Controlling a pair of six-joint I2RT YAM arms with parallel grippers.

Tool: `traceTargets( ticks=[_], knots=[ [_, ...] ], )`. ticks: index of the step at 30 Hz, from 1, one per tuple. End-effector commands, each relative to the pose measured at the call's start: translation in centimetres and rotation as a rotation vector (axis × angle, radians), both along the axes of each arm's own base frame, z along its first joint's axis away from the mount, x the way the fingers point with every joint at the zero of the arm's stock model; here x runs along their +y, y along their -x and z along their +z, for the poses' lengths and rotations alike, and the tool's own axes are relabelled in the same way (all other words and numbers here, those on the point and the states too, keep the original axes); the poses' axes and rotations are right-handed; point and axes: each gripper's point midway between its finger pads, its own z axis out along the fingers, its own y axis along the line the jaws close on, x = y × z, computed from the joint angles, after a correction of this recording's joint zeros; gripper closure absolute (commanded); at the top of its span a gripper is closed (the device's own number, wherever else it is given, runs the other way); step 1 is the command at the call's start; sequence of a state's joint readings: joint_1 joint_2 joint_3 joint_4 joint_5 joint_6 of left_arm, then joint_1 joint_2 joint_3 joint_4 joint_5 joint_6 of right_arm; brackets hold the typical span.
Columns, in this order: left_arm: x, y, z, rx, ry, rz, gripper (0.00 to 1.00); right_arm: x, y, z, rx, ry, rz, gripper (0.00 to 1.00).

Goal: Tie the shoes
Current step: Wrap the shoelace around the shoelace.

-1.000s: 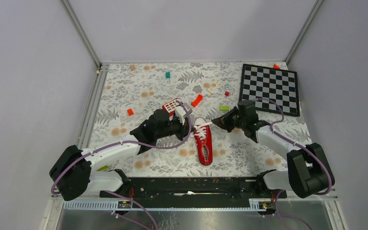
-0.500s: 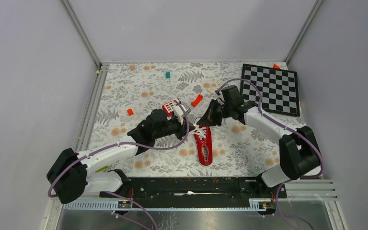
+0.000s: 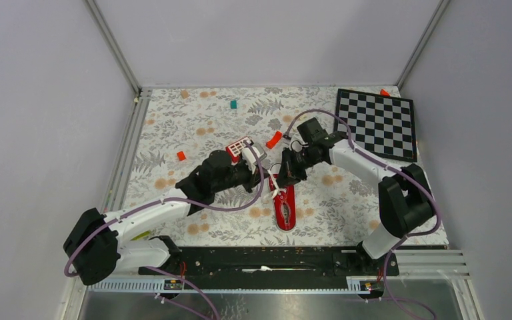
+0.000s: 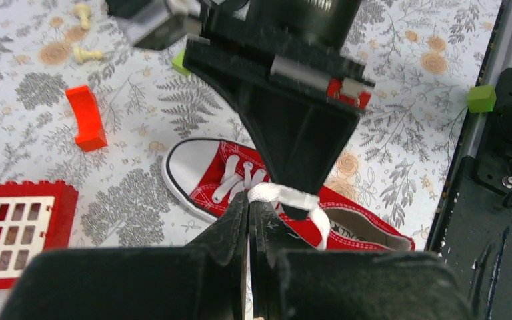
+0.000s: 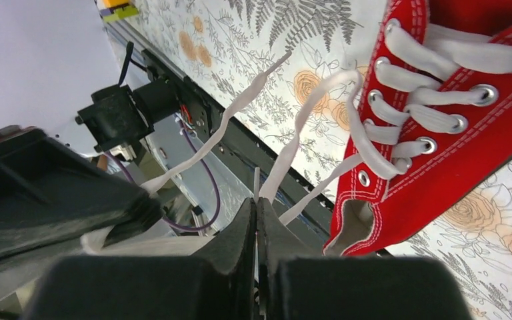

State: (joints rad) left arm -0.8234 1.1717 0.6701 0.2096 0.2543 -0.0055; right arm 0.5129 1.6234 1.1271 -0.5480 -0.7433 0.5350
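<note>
Left gripper (image 4: 248, 200) fully closed, pinching white laces (image 4: 287, 197). Right gripper (image 5: 256, 203) fully closed on another lace strand. Red sneaker (image 3: 284, 207) flat on floral table (image 3: 193, 127) between both grippers, toe away from bases, untied.

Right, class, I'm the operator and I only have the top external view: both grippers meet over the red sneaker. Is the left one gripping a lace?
Observer: Yes. The left wrist view shows the left gripper shut on a white lace just above the red sneaker.
Operator: And the right one?
Observer: Its wrist view shows the right gripper shut on a lace strand.
Operator: Any bow yet?
Observer: None visible; the strands run loose from the eyelets.
</note>
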Motion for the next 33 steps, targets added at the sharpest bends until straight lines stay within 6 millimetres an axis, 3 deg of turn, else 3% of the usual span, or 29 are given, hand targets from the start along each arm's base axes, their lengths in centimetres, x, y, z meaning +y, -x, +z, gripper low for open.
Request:
traceTargets(
  ticks=[1,3,5,8,16,25,29,33],
  knots=[
    [-1.1,-1.5,4.2,-0.113,0.044,0.000,1.00,1.3,1.5,1.2,0.015,-0.078,0.129,1.00],
    [-1.4,-1.6,4.4,-0.115,0.047,-0.004,1.00,1.5,2.1,1.2,0.029,-0.091,0.169,0.95],
    [-1.5,-1.7,4.4,-0.115,0.047,-0.007,1.00,1.0,2.4,0.8,0.033,-0.065,0.192,0.74],
    [-1.6,-1.8,4.1,-0.107,0.042,-0.006,1.00,0.1,1.8,0.0,-0.006,0.020,0.176,0.64],
    [-1.9,-2.6,2.7,-0.097,0.043,0.022,1.00,-2.4,-0.4,1.0,-0.152,0.174,0.024,0.53],
    [-2.0,-3.9,0.9,-0.024,0.063,0.095,1.00,-8.6,-2.3,3.7,-0.321,0.238,-0.285,0.48],
    [-2.1,-4.1,0.3,0.032,0.065,0.110,1.00,-7.9,-0.4,5.2,-0.455,0.170,-0.244,0.49],
    [-2.1,-4.4,-0.3,0.064,0.057,0.117,1.00,-5.2,2.4,5.4,-0.582,0.147,-0.119,0.47]
  ],
)
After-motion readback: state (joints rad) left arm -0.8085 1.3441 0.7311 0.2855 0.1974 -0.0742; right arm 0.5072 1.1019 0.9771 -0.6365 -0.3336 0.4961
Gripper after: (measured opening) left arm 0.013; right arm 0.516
